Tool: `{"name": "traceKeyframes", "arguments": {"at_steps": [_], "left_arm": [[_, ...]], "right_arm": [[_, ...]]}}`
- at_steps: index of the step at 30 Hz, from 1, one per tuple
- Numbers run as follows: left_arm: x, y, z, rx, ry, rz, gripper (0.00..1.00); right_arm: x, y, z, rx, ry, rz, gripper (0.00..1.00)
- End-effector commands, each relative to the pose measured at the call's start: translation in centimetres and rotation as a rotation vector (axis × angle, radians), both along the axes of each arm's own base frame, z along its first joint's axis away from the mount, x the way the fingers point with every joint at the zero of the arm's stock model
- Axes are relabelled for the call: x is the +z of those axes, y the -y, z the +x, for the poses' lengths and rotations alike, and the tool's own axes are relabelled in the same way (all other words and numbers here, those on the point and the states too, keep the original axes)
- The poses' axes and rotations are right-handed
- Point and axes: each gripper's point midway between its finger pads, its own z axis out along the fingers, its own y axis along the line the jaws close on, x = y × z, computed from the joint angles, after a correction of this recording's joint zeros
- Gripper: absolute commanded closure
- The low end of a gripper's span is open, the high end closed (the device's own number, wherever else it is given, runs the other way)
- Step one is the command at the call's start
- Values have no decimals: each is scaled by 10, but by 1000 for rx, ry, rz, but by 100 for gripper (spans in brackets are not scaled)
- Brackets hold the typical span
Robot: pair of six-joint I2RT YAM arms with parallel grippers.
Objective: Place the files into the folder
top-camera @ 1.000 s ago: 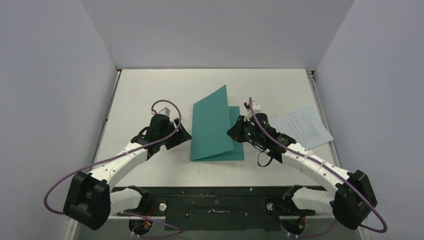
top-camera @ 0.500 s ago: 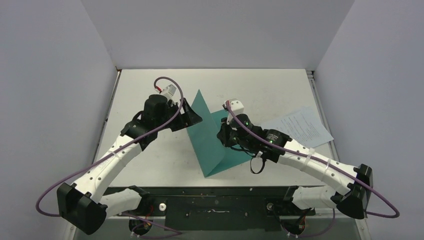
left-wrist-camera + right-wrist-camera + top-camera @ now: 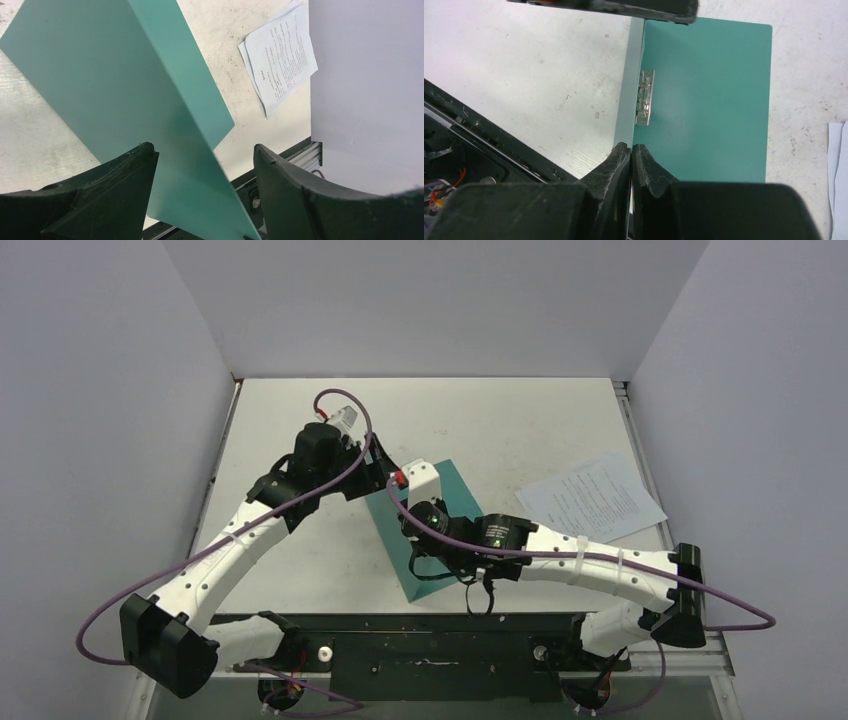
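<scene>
The teal folder (image 3: 452, 492) lies half open at the table's middle. Its bottom leaf (image 3: 709, 100) is flat, with the silver clip (image 3: 645, 97) near the spine. Its cover (image 3: 629, 95) stands upright, seen edge-on. My right gripper (image 3: 630, 146) is shut on the cover's near edge; it also shows in the top view (image 3: 405, 502). My left gripper (image 3: 202, 147) is open, its jaws wide on either side of the cover (image 3: 125, 85), at the cover's far edge in the top view (image 3: 380, 472). The files (image 3: 592, 500) lie flat at the right, also in the left wrist view (image 3: 280, 55).
The black metal rail (image 3: 430, 640) with the arm bases runs along the table's near edge. White walls (image 3: 120, 390) close in the left, back and right sides. The right arm (image 3: 590, 565) stretches across the near part of the table.
My right gripper has moved left and nearer, raising the cover upright and dragging the folder askew. My left gripper has moved away and right, to straddle the cover's far edge.
</scene>
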Motion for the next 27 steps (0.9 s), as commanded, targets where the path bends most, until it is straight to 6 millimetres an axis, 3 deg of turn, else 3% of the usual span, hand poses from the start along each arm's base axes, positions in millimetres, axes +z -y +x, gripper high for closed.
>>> {"name": "traceKeyframes", "arguments": {"at_steps": [1, 6, 15, 18, 19, 20, 21, 27], "left_arm": [[-1, -2, -7, -27, 9, 22, 32], [-12, -10, -15, -32, -9, 65, 42], [-23, -27, -27, -14, -18, 126, 80], [-28, -28, -26, -7, -25, 127, 94], [-27, -28, -25, -3, -21, 124, 99], [-27, -27, -23, 0, -18, 121, 100], [-26, -27, -21, 3, -10, 115, 100], [-16, -19, -3, 21, 45, 77, 100]], "right_arm": [[17, -9, -1, -32, 102, -45, 95], [16, -22, -8, -24, 147, -90, 95], [22, -33, -11, -31, 205, -105, 95], [27, -33, -13, -28, 210, -86, 76], [29, -32, -15, -26, 211, -77, 66], [32, -30, -16, -24, 213, -67, 50], [34, -29, -17, -22, 214, -57, 42], [57, -7, -25, -22, 205, 69, 19]]}}
